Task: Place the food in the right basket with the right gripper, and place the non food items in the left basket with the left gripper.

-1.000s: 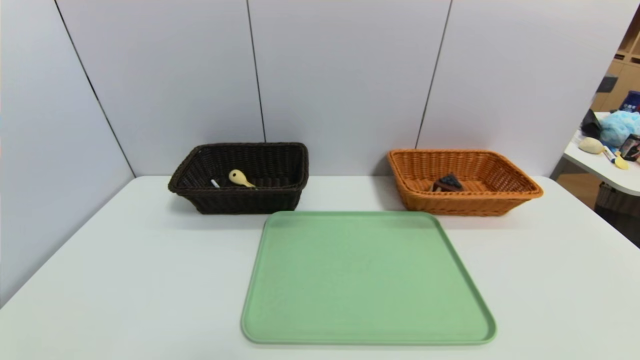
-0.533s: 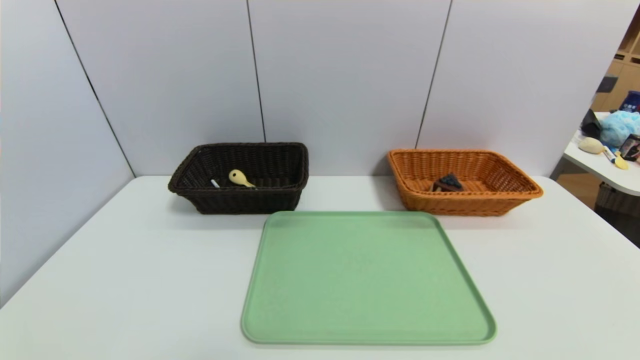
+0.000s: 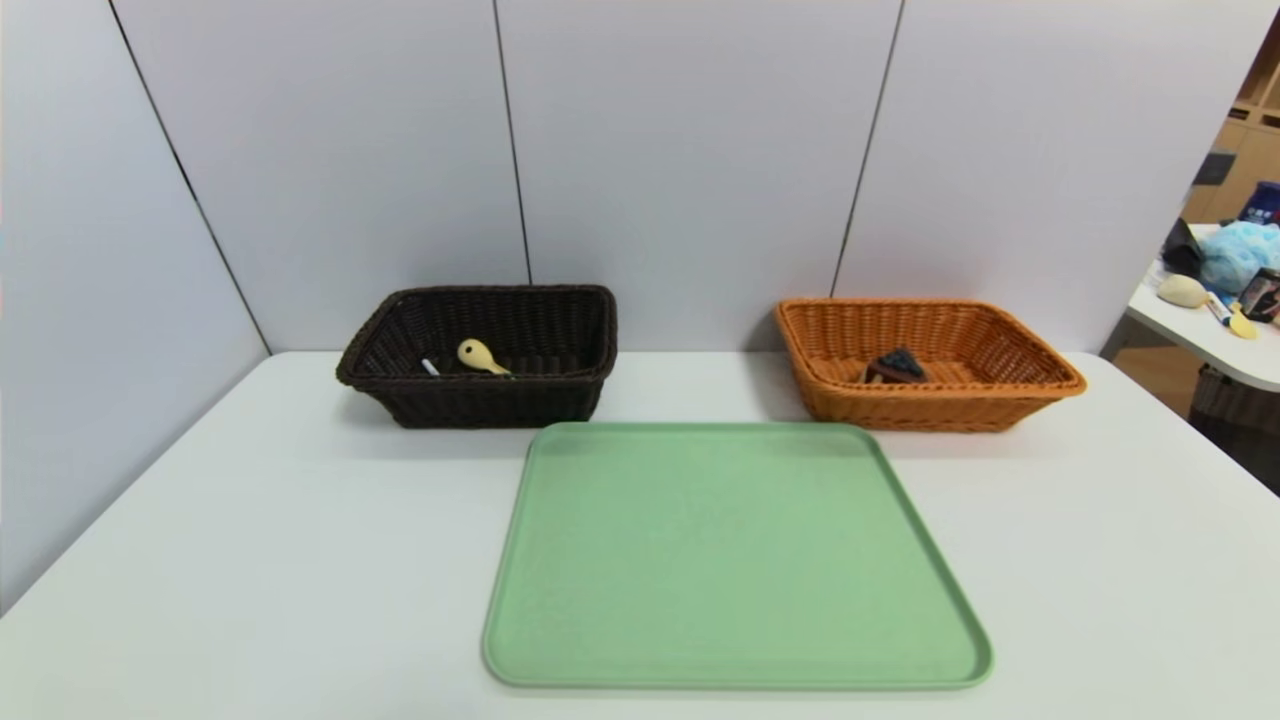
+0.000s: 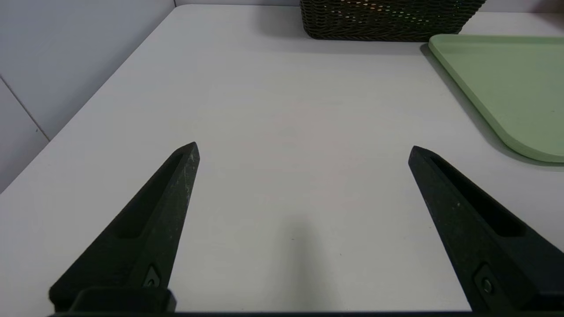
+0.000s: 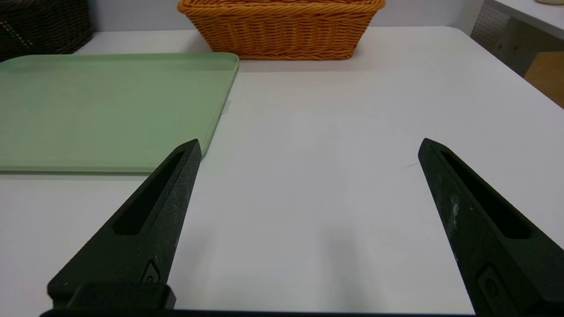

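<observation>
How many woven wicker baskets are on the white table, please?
2: the dark brown rectangular basket behind the green tray's left side, and the orange-tan rectangular basket behind its right side.

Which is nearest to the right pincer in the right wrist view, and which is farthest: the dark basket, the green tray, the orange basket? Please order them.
Nearest to the right pincer:
1. Green tray, on the robot's left, before the baskets.
2. Orange basket, at the far edge, straight ahead.
3. Dark basket, at the far edge, on the left.
</observation>
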Robot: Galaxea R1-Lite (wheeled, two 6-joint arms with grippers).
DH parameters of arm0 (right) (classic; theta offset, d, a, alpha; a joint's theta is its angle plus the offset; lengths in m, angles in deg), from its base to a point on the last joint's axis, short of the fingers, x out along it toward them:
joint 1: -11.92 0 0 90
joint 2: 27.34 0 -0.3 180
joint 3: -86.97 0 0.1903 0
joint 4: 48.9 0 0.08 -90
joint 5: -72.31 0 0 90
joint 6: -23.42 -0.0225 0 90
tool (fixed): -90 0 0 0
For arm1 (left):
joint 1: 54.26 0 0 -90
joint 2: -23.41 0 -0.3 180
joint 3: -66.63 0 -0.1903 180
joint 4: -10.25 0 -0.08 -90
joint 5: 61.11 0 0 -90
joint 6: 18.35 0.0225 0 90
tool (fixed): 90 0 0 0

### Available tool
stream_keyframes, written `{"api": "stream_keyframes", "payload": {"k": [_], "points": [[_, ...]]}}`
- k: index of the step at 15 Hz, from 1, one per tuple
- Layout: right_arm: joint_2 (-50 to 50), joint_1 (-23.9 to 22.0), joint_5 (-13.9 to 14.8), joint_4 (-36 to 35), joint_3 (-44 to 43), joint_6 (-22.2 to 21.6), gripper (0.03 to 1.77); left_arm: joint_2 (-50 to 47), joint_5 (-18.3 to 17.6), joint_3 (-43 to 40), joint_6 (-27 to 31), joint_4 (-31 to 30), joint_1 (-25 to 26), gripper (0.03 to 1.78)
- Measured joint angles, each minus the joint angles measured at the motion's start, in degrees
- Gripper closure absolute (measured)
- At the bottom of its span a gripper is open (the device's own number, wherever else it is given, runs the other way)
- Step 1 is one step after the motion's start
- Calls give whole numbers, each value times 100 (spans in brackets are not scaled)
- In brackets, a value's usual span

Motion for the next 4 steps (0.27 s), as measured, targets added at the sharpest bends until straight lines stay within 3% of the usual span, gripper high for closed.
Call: {"api": "stream_keyframes", "payload": {"k": [4], "points": [[0, 0, 37, -13, 0, -30, 10, 0, 0, 0, -2, 2, 0, 12]]}}
